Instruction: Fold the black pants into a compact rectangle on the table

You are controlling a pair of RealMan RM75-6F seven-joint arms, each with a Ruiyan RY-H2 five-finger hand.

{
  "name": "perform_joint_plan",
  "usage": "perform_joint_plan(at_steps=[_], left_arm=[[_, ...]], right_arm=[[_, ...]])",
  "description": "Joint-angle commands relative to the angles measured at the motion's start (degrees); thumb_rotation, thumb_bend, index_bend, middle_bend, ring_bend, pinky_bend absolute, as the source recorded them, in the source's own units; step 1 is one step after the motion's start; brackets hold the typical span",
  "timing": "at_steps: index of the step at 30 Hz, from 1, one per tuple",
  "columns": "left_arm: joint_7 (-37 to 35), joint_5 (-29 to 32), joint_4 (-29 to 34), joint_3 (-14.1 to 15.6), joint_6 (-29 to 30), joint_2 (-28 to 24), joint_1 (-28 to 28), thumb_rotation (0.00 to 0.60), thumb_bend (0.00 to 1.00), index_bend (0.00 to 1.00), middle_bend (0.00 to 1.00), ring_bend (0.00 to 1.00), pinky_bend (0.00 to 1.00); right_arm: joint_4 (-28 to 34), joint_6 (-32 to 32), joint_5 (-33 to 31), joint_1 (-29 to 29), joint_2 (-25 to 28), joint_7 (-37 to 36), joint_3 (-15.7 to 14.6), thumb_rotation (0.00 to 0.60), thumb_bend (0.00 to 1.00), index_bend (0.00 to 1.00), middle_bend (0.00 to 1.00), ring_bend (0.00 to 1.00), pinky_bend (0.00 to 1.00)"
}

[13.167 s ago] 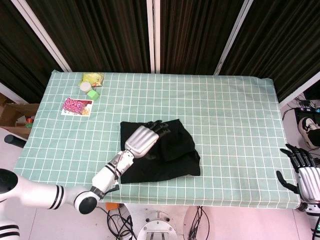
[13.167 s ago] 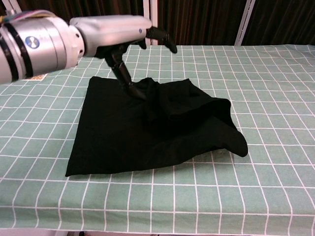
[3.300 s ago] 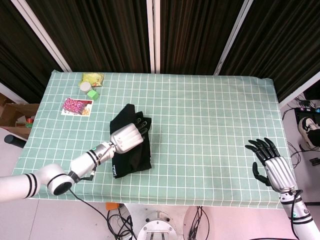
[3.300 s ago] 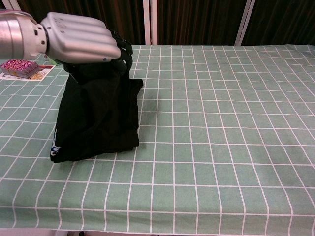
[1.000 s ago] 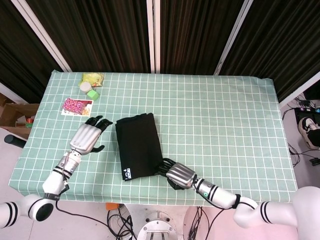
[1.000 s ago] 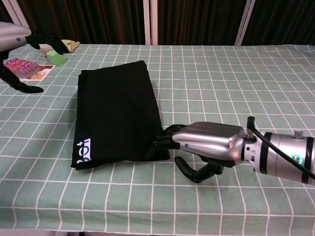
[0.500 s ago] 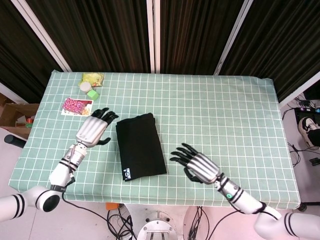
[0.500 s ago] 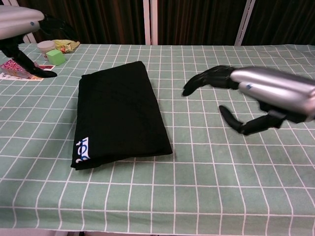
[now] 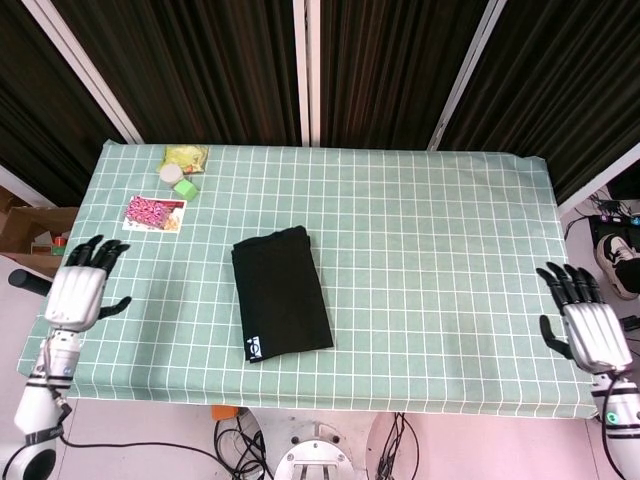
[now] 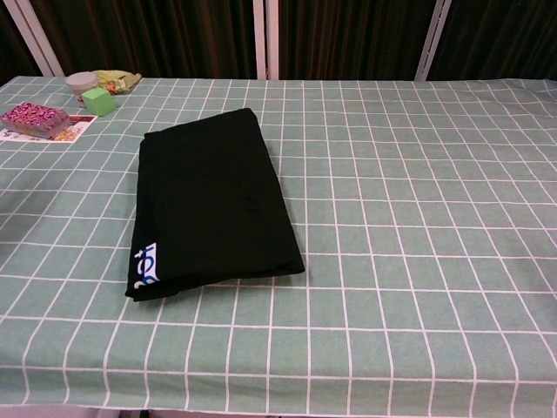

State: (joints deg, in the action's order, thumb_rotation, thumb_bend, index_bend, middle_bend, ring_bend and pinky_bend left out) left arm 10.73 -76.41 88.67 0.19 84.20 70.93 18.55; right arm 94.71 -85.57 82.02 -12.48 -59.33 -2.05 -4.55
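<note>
Black pants [image 9: 281,293] folded into a rectangle left of the surface's [image 9: 440,250] centre, long axis front-to-back. Both robot hands empty, fingers spread, at opposite edges; right robot hand nearer than left robot hand.

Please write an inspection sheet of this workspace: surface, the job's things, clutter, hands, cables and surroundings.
Surface: table under a green cloth with a white grid, flat.
Job's things: pants folded into a narrow black rectangle, lying flat left of centre; a white and blue label shows at the near left corner.
Clutter: at the far left corner, a patterned box on a card, a green cube, a small tub and a yellow packet.
Hands: left hand and right hand at the table's side edges, fingers apart, holding nothing.
Cables: some on the floor under the near edge.
Surroundings: dark curtains behind; cardboard box on the left.
</note>
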Motion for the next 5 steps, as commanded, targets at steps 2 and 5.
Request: perform_joint_plan(at_steps=[2, 5], left_arm=[[-1.5, -3.6, 0.4, 3.4, 6.1, -0.7, -6.3, 0.6, 0.13, 0.21, 0.18, 0.09, 0.18], [-1.4, -5.4, 2.0, 4.6, 7.9, -1.1, -8.6, 0.6, 0.12, 0.21, 0.18, 0.09, 0.17]], right_arm=[[-1.9, -3.7, -0.2, 4.2, -0.6, -1.7, 0.0, 0.6, 0.45, 0.09, 0.07, 0.0, 0.04], [-2.9, -4.3, 0.5, 5.4, -1.6, -2.8, 0.3, 0.6, 0.44, 0.09, 0.07, 0.0, 0.04]])
